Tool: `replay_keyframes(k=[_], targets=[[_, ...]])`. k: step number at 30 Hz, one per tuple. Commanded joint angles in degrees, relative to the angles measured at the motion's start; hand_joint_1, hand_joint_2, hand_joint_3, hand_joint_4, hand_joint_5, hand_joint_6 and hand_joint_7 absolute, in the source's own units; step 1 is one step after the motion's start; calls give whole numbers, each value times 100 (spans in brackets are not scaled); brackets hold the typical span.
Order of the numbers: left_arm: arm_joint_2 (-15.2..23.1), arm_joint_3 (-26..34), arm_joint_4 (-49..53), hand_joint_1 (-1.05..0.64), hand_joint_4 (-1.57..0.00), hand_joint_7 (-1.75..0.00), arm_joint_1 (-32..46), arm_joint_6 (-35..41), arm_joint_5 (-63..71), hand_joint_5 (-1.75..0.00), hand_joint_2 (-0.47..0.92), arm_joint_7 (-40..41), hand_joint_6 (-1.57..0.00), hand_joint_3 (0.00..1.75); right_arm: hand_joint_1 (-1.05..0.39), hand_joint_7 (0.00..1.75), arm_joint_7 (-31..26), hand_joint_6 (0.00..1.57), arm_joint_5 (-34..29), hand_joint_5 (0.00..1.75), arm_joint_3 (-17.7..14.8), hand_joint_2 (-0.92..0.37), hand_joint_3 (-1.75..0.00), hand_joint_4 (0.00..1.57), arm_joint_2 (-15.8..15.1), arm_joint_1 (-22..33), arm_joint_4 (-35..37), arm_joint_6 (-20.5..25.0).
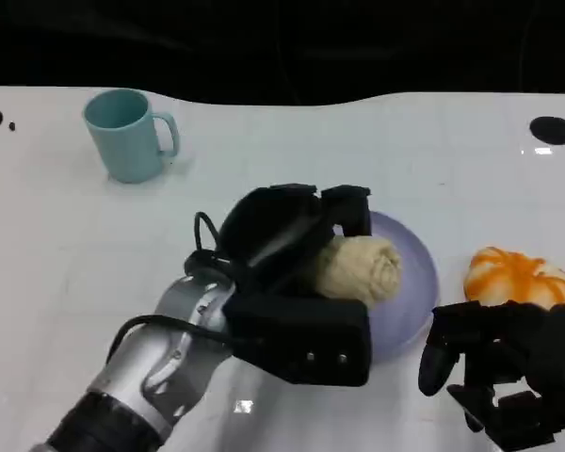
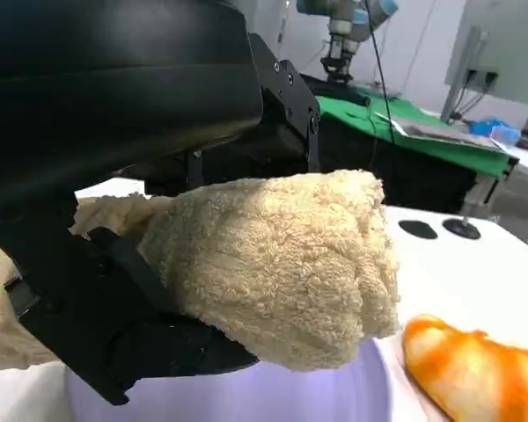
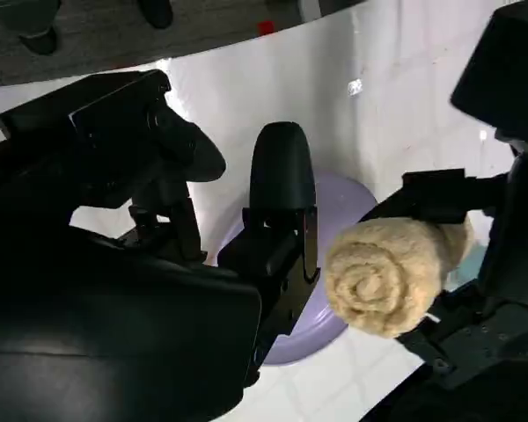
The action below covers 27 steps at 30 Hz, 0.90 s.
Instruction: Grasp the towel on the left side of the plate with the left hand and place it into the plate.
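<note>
The white surface (image 1: 56, 254) has a black cloth behind it. Far back on the left stands a blue-green cup (image 1: 127, 135). To the right of the plate lies an orange and white striped thing (image 1: 517, 276), apart from it. The pale purple plate (image 1: 416, 282) sits in the middle. The left hand (image 1: 297, 273) grips the rolled tan towel (image 1: 358, 268) and holds it over the plate. I cannot tell if the towel touches the plate. The right hand (image 1: 508, 372) waits near the plate with curled fingers and holds nothing.
</note>
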Motion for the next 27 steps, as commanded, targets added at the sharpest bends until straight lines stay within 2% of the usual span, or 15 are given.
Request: replay_keyframes(k=[1, 3, 4, 5, 6, 8, 9, 11, 14, 17, 23, 27], targets=[[-11, -73, 145, -18, -93, -175, -143, 105, 70, -175, 49, -155, -65, 107, 2, 144, -15, 68, -30, 170, -4, -62, -99, 69, -45, -23, -68, 24], [-40, -79, 200, -15, -92, -166, -138, 111, 64, -175, 45, -151, -66, 111, 2, 144, -3, 68, -30, 170, -7, -62, -99, 70, -58, -26, -73, 7], [-52, -68, 206, -15, -87, -151, -128, 135, 46, -175, 46, -165, -67, 109, 2, 144, 5, 68, -26, 170, -12, -62, -100, 69, -65, -28, -76, 9], [-37, -62, 210, -16, -78, -129, -122, 132, 36, -175, 50, -185, -69, 99, 2, 144, 15, 68, -27, 169, -13, -62, -100, 69, -79, -31, -77, 5], [14, -79, 203, -19, -69, -93, -134, 114, 48, -153, 62, -253, -69, 73, 2, 144, 25, 67, -25, 169, -17, -62, -100, 69, -89, -34, -75, 1], [133, -127, 149, -22, -58, -49, -172, 113, 90, -132, 80, -476, -67, 40, 1, 143, 39, 67, -20, 169, -26, -62, -100, 69, -102, -37, -70, -10], [199, -161, 91, -28, -46, -28, -193, 165, 140, -110, 87, -622, -60, 24, 2, 143, 46, 67, -5, 169, -37, -62, -100, 69, -98, -39, -67, -3], [272, -201, -15, -46, -33, -8, -212, 294, 251, -67, 91, -837, -48, 10, 2, 143, 57, 67, 24, 168, -59, -62, -100, 69, -88, -41, -64, 19], [358, -226, -237, -69, -15, -1, -207, 490, 378, -45, 92, -1153, -28, 7, 2, 143, 57, 67, 36, 168, -76, -62, -100, 68, -82, -37, -72, 47], [437, -211, -441, -80, -5, 0, -184, 593, 407, -40, 92, -1403, -18, 9, 2, 143, 60, 67, 38, 167, -74, -62, -99, 68, -81, -37, -81, 67], [629, 28, -1009, -86, 0, 0, -11, 666, 159, -41, 92, -1787, -10, 11, 2, 144, 64, 66, 11, 168, -49, -63, -98, 68, -101, -52, -101, 122], [813, 267, -1484, -88, 0, -1, 141, 782, -160, -40, 92, -2208, -11, 13, 2, 144, 66, 66, 17, 168, -57, -64, -96, 67, -94, -60, -71, 98]])
